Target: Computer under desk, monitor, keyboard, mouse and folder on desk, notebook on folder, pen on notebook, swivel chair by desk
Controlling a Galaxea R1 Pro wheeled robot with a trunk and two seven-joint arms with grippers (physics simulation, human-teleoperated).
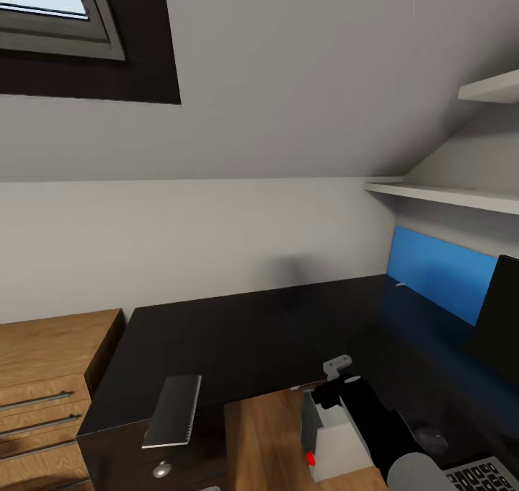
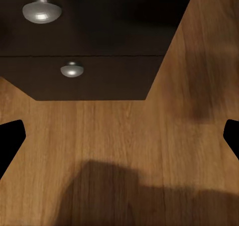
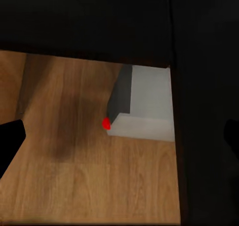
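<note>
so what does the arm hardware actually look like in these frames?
Head view: the right arm is matte black, with a rounded light grey shell nearest the camera and a small silver-grey bracket at its far end. No cables or markings are visible. In each wrist view, the end effector fingers appear as flat black tapered shapes at the frame edges.

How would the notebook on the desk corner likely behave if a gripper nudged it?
The notebook looks thin and flat, so probably light. On the desk's glossy black top it would likely slide easily. It lies near the front edge, so a careless push might tip it off.
</note>
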